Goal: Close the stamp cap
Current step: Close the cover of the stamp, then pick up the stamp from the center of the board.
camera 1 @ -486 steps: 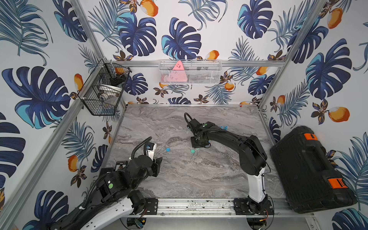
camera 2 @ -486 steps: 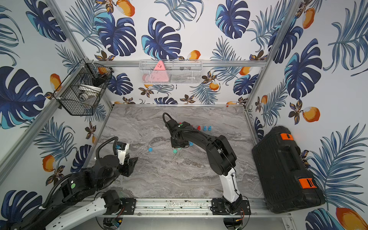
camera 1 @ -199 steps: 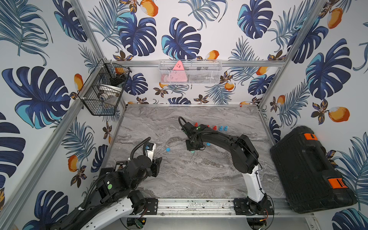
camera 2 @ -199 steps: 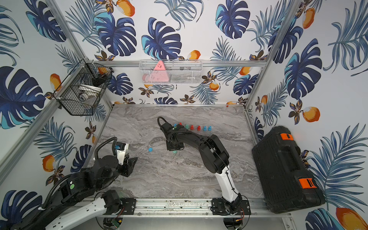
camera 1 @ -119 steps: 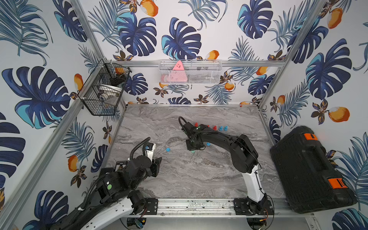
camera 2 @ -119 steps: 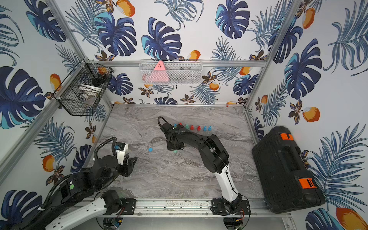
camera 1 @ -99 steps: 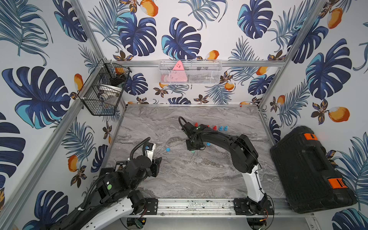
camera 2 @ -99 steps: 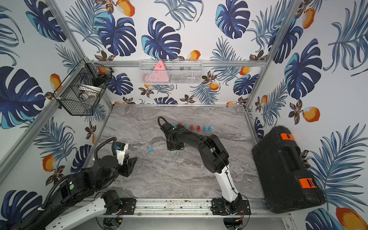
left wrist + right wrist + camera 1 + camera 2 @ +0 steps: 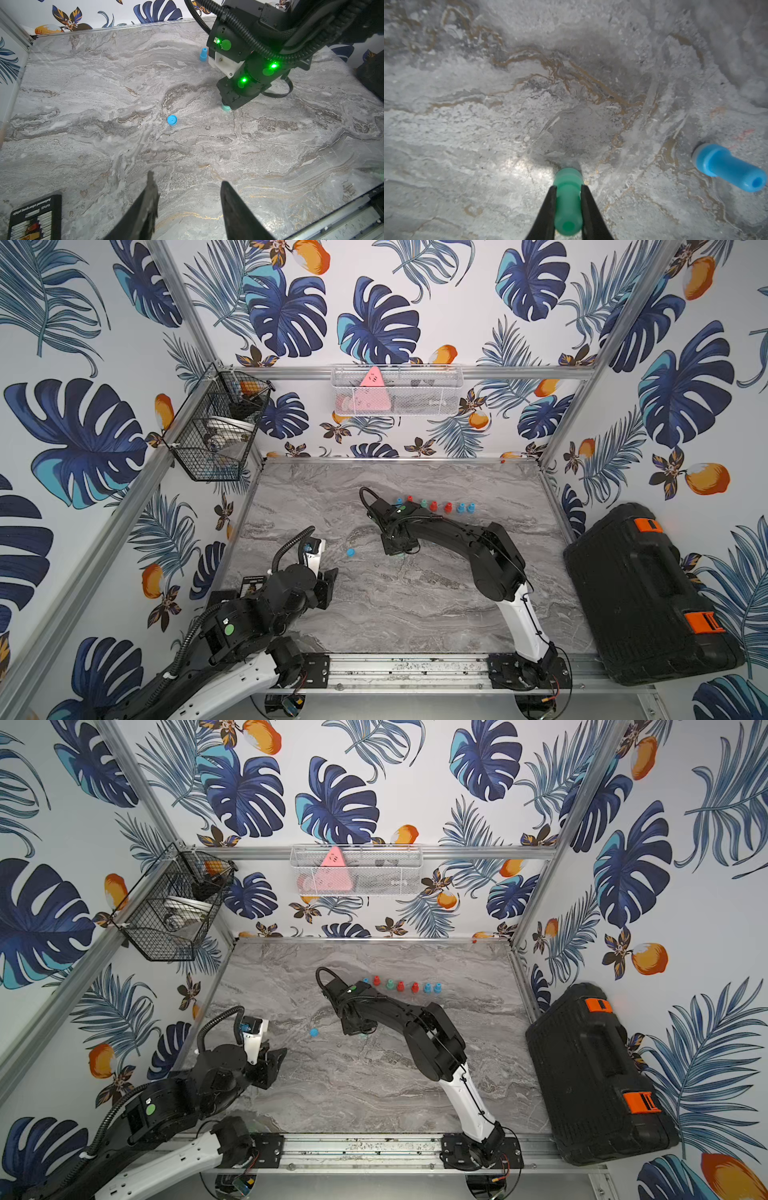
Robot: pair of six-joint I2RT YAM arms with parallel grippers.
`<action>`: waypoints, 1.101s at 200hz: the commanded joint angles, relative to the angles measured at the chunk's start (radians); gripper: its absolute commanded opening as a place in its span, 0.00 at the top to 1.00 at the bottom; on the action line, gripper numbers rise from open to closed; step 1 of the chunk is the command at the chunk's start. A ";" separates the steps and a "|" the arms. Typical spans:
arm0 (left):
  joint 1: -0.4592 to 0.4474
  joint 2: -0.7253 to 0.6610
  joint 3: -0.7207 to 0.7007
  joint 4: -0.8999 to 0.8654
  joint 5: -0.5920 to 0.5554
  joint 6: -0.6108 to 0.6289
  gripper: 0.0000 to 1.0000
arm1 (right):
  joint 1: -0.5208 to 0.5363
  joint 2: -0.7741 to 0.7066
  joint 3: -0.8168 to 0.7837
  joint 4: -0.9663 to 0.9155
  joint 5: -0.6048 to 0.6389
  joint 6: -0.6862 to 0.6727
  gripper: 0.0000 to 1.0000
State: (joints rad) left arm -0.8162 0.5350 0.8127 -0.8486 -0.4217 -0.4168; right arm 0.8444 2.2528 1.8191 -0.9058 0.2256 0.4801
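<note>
My right gripper (image 9: 568, 188) is shut on a green stamp (image 9: 568, 203), held upright with its wide end down on the marble table (image 9: 415, 605). In the left wrist view a pale teal cap (image 9: 226, 108) shows under the right gripper (image 9: 230, 102), right at the stamp's lower end; how far it is seated I cannot tell. A loose blue cap (image 9: 350, 552) (image 9: 172, 120) lies on the table to its left. My left gripper (image 9: 186, 178) hovers open and empty over the front left of the table (image 9: 326, 580).
A row of several red, blue and green stamps (image 9: 434, 506) (image 9: 401, 986) stands behind the right arm; the nearest blue stamp (image 9: 729, 167) (image 9: 203, 54) is close by. A black colour card (image 9: 35, 218) lies near the left gripper. A black case (image 9: 648, 593) sits off the table's right edge.
Earlier the right gripper shifted slightly left with the green stamp, uncovering the row of stamps. Over the last second the right arm has moved slightly further left; the left arm has not visibly moved.
</note>
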 commanded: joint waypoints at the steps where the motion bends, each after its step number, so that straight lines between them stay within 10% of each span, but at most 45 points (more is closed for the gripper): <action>1: 0.000 0.000 -0.001 0.012 -0.011 0.010 0.47 | -0.001 0.022 -0.024 -0.022 -0.026 -0.005 0.83; 220: 0.000 0.002 -0.001 0.014 -0.011 0.015 0.47 | -0.515 -0.351 -0.186 0.005 -0.084 -0.110 0.83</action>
State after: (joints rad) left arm -0.8162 0.5369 0.8127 -0.8486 -0.4217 -0.4168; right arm 0.3603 1.9175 1.6592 -0.9241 0.1715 0.3904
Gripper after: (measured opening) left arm 0.531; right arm 0.204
